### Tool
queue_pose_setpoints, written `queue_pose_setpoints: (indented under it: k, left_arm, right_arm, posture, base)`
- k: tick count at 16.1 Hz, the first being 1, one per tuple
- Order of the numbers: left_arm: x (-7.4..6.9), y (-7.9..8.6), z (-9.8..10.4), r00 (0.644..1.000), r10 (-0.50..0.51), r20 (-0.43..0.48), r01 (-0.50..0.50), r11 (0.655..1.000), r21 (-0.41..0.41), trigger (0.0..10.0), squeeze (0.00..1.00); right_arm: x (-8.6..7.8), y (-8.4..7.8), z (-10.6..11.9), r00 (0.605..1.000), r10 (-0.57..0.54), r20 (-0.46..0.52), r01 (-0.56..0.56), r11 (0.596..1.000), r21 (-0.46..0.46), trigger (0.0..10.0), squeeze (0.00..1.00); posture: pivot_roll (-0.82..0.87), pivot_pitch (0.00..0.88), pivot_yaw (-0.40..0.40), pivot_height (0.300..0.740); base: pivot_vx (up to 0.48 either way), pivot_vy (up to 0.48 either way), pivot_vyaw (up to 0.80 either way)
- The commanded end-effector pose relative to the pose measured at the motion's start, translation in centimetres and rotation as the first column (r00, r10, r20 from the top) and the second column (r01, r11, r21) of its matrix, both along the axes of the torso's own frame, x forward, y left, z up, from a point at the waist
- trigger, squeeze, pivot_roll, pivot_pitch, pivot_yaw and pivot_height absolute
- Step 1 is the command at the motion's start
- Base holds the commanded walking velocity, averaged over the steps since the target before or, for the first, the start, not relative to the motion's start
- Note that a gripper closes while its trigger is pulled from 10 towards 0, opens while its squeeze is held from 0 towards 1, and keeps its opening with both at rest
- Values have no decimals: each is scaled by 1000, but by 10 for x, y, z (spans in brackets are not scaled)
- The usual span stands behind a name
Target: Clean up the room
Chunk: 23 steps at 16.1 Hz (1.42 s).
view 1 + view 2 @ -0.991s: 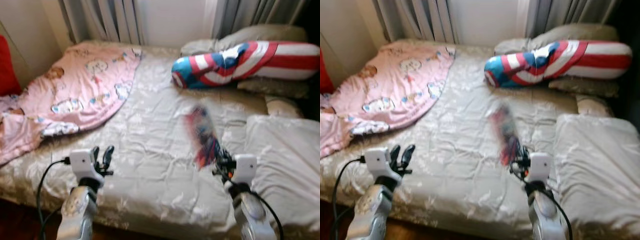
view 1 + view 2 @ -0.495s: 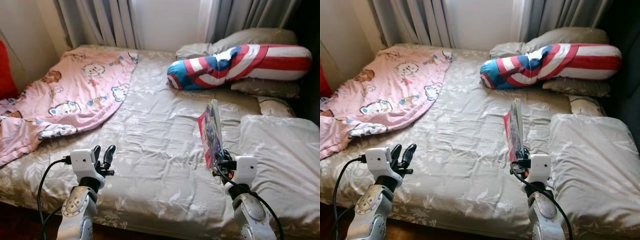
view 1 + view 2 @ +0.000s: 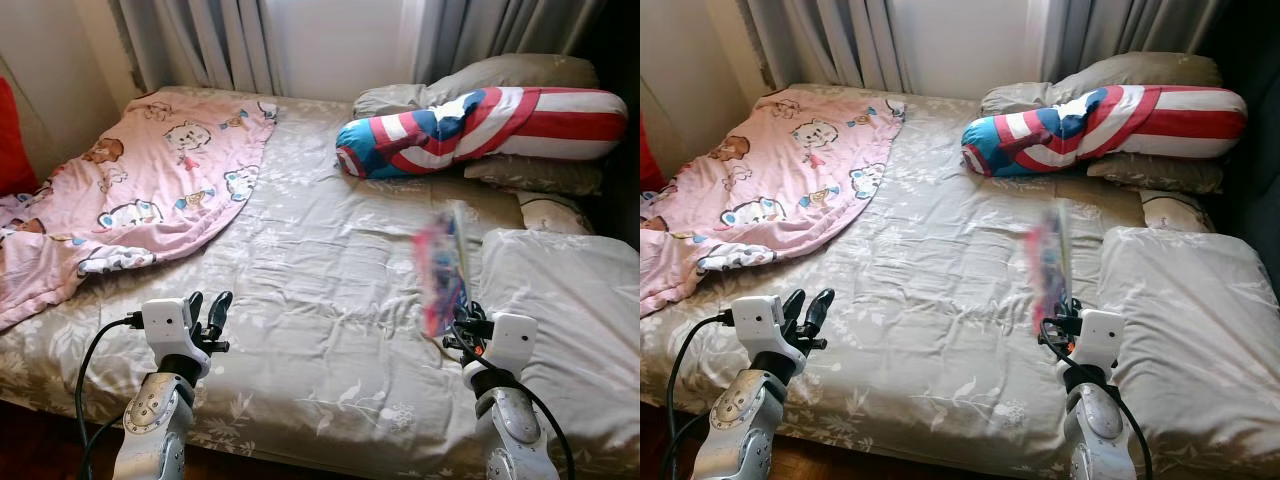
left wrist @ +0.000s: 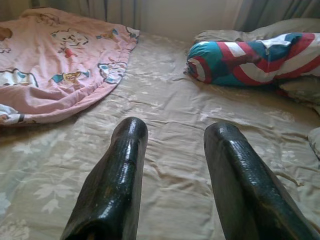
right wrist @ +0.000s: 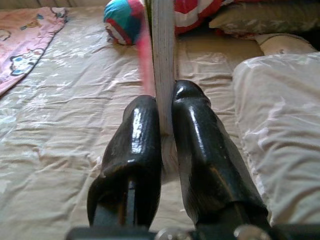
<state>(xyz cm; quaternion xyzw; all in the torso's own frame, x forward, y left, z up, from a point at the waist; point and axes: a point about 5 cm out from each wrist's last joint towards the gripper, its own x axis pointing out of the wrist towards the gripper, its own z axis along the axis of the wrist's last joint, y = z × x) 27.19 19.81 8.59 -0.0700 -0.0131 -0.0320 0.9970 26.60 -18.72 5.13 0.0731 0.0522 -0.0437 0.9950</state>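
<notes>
Bed (image 3: 320, 270): beige floral cover, wrinkled.
Right tool (image 5: 165, 117): near right, above the bed's near edge beside the white pillow (image 3: 570, 310); fingers (image 5: 132, 150) clenched on the lower edge of a book.
Book (image 3: 443, 270): thin, colourful cover, held upright on edge, blurred in the eye views.
Left tool (image 3: 208, 312): near left, above the bed's near edge; released, fingers (image 4: 117, 175) apart, grasping nothing.
Blanket (image 3: 150, 185): pink, cartoon print, far left on bed.
Bolster (image 3: 480, 120): red, white and blue stripes, far right, against grey pillows (image 3: 520, 75).
Curtains (image 3: 215, 40): grey, behind bed.
</notes>
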Motion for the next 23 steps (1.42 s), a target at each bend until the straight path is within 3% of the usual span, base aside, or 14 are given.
queue_pose_setpoints:
  k: [1,6,17,23]
  left_arm:
    - [-1,1,1,1000,-9,-3,9,1000,-2,10000,0]
    - [0,1,1,1000,-13,0,13,1000,-6,10000,0]
    - [0,-1,1,1000,-17,3,17,1000,-13,10000,0]
    - [1,-1,4,1000,-14,18,14,1000,-13,10000,0]
  right_arm:
    - [7,-1,13,998,-7,58,7,1000,-1,10000,0]
    - [7,2,12,999,-8,53,8,1000,6,10000,0]
    - [6,-1,12,999,-8,51,8,1000,2,10000,0]
    - [6,0,12,999,1,50,-1,1000,5,10000,0]
  posture:
    - [-12,56,-31,740]
    - [-13,44,-28,740]
    - [-16,56,-34,740]
    - [-15,62,-35,740]
  base:
    - [0,0,0]
    - [0,0,0]
    - [269,0,0]
    - [0,0,0]
